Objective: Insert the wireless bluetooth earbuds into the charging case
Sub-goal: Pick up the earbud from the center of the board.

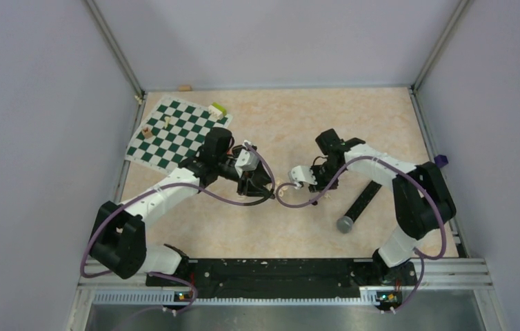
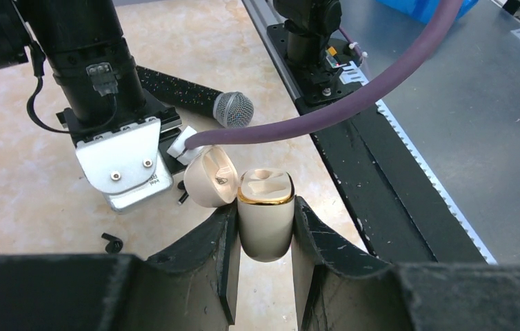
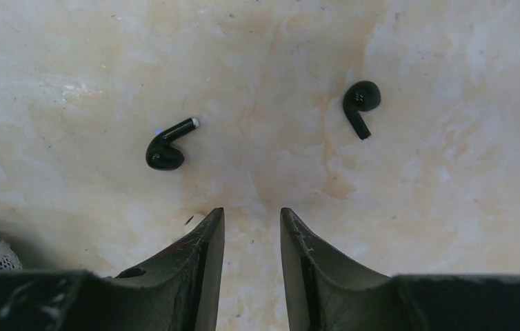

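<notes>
The charging case [image 2: 265,221] is cream-white with a gold rim, not black. Its lid [image 2: 210,177] hangs open to the left and the inner wells show. My left gripper [image 2: 264,207] is shut on the case body and holds it upright, seen in the top view [image 1: 257,185] near the table's middle. Two black stemmed earbuds lie on the table in the right wrist view, one left [image 3: 165,148] and one right [image 3: 359,105]. My right gripper [image 3: 252,214] is open and empty above the table, short of both. One earbud [image 2: 112,243] shows below the right gripper in the left wrist view.
A black microphone with a grey head [image 1: 357,207] lies right of centre; it also shows in the left wrist view [image 2: 195,100]. A green-and-white chessboard [image 1: 174,131] with small pieces lies at the back left. The black base rail [image 1: 264,272] runs along the near edge.
</notes>
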Action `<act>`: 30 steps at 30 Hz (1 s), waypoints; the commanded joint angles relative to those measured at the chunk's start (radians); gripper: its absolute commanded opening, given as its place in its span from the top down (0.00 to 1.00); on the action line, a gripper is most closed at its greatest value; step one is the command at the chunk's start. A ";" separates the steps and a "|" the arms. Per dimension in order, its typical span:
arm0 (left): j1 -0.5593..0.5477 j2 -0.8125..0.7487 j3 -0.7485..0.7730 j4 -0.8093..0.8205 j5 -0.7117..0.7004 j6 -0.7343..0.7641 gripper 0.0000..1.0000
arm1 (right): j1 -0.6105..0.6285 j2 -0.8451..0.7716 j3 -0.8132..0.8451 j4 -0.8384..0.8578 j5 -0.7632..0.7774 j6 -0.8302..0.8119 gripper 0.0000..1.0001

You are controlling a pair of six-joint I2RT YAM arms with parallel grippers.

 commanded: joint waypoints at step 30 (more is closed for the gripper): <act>-0.003 -0.036 0.013 0.032 0.062 0.015 1.00 | -0.049 0.103 0.039 -0.106 -0.031 -0.048 0.57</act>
